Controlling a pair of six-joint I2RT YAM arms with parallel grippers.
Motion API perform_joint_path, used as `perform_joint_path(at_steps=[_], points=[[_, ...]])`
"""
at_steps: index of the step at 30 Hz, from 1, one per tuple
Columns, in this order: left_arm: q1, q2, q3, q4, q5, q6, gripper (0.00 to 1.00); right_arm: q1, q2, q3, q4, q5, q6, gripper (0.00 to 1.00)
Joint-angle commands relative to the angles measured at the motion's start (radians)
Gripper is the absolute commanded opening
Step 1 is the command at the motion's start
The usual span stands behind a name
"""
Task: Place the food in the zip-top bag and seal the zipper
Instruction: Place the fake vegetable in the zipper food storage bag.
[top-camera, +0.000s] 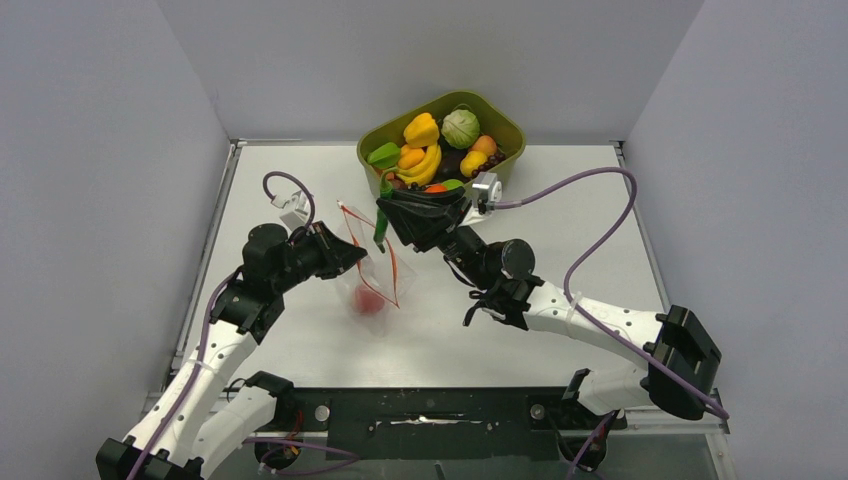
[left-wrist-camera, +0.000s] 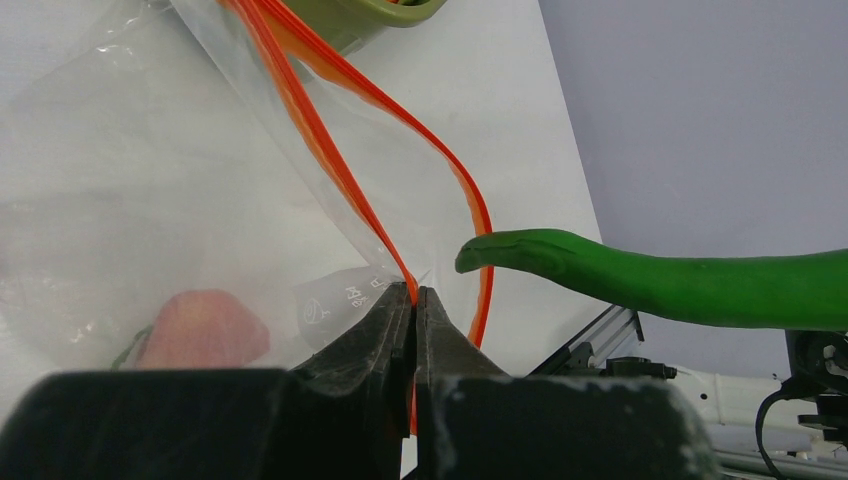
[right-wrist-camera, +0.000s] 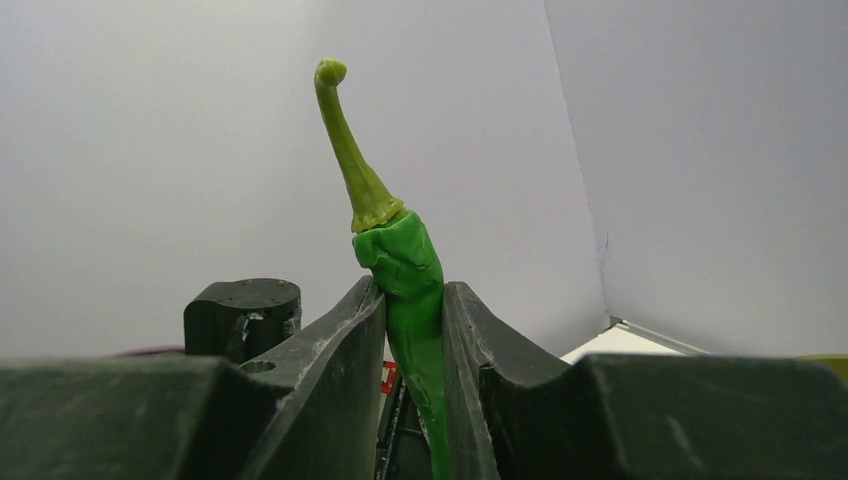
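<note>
The left gripper (left-wrist-camera: 413, 292) is pinched shut on the edge of the zip-top bag (left-wrist-camera: 180, 180), with its two fingers pressed together right on the zipper (left-wrist-camera: 300, 110). The left wrist view shows this up close. The red-orange strip runs up and away from the fingertips and splits into two lines, so the mouth of the bag is open. A pink-red fruit (left-wrist-camera: 200, 325) lies inside the bag, low and to the left of the fingers in that view. The right gripper (right-wrist-camera: 415, 295) holds the long green pod (right-wrist-camera: 405, 260), and its fingers sit a narrow way apart with the pod squeezed between them. The right wrist view shows only the stem end, which sticks up past the fingertips with a pale curled stalk, and it shows no bag at all. The other end of the pod shows in the left wrist view, where its tip hangs just to the right of the left fingertips, close beside the red-orange strip; I cannot tell if it touches. Only the top view shows both grippers at once, near each other above the table (top-camera: 300, 180), and the green tub (top-camera: 505, 125) behind the right fingers, with yellow peppers (top-camera: 421, 129) and a round cabbage (top-camera: 460, 128) in it
</note>
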Motion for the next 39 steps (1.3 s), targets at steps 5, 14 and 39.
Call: perform_joint_path(at_steps=[5, 14, 39], points=[[-0.001, -0.035, 0.026, 0.064, 0.014, -0.012, 0.00, 0.018, 0.040, 0.001, 0.053, 0.110, -0.033, 0.18], [-0.001, -0.059, 0.006, 0.113, 0.038, -0.073, 0.00, 0.021, 0.125, -0.033, 0.103, 0.188, -0.010, 0.18], [-0.001, -0.065, -0.017, 0.145, 0.028, -0.027, 0.00, 0.098, 0.164, 0.056, -0.511, 0.378, 0.081, 0.21]])
